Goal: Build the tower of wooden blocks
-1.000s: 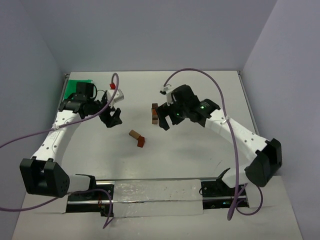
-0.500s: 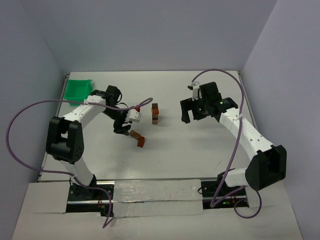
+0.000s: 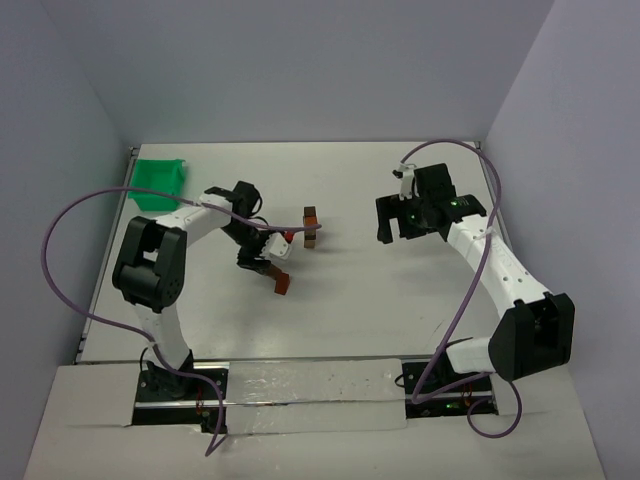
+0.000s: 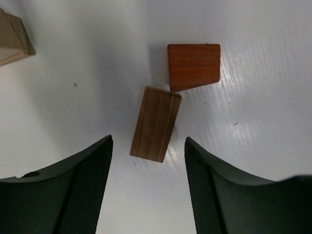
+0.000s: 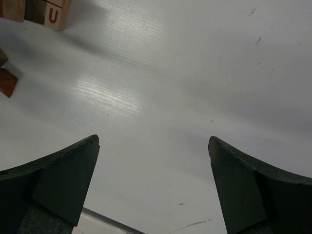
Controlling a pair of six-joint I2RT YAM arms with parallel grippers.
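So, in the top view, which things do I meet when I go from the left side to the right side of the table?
green bin → left pincer → reddish-brown block → wood block tower → right pincer. The dark brown block lies under the left pincer there, so I leave it out.

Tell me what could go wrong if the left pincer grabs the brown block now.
The brown block lies skewed between the open fingers of the left pincer, so closing may twist it instead of seating it. Its corner touches the reddish block, which could get dragged along. The wood block tower stands close by; a careless lift might clip it.
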